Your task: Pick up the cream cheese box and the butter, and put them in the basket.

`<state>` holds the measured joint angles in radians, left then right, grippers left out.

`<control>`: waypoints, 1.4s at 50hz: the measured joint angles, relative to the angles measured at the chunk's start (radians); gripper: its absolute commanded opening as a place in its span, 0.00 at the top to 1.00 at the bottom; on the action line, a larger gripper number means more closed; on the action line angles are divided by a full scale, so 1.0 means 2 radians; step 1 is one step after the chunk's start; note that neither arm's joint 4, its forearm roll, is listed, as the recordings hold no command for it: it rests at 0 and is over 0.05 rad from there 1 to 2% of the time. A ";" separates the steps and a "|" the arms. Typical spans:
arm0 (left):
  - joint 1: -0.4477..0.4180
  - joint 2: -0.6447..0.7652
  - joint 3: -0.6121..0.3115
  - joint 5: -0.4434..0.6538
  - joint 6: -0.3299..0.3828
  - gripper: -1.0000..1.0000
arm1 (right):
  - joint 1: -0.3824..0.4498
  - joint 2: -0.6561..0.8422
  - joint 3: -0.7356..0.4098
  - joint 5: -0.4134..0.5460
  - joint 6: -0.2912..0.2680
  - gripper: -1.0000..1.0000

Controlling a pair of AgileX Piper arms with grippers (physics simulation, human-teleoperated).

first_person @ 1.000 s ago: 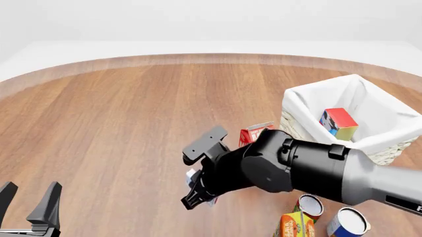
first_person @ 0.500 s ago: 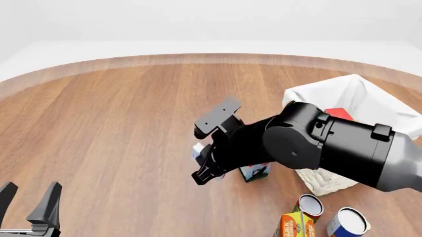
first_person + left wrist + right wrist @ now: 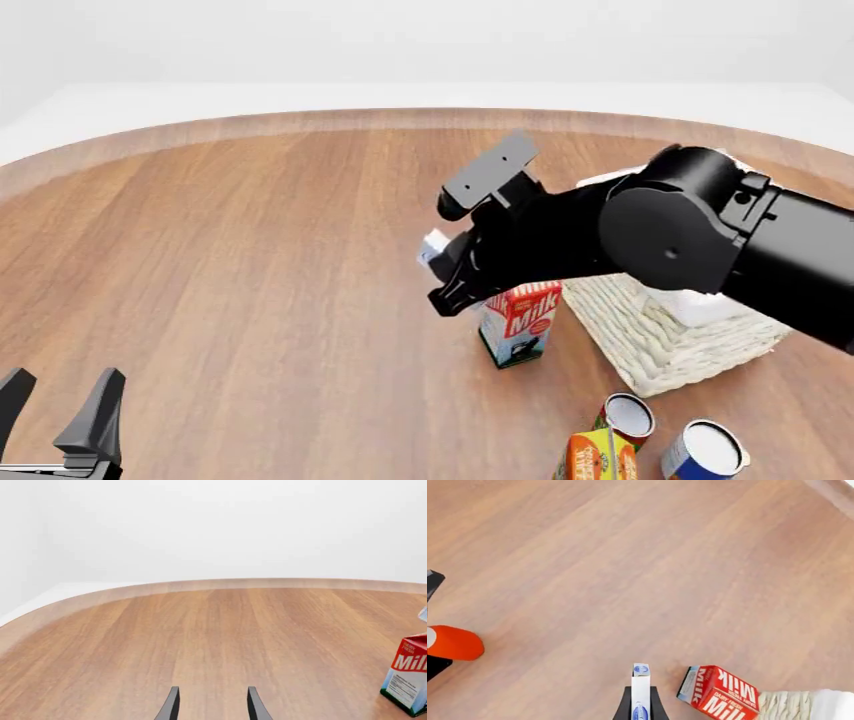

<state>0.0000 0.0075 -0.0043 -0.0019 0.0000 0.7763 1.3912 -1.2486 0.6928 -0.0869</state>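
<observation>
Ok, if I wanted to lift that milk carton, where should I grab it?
Probably grip the milk carton by its flat side walls, mid-height, fingers coming from the side away from the basket: it stands upright, its gabled top slopes, and the basket sits close beside it.

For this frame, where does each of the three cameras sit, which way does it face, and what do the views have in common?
Front view: fixed above and behind the arms, looking forward and down at the table; shows the right arm lifted over the milk carton beside the basket, and the left gripper low at the near edge.
Left wrist view: behind the left gripper, facing across bare table; its fingers stand apart.
Right wrist view: behind the right gripper, looking down; its fingers pinch the cream cheese box.
Shared: the milk carton appears in all three.
</observation>
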 measured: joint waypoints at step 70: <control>0.000 0.000 0.000 0.000 0.000 0.00 | -0.207 -0.132 0.000 0.033 -0.041 1.00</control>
<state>0.0000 0.0075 -0.0043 -0.0019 0.0000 0.3622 1.1275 -1.2491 0.7595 -0.1691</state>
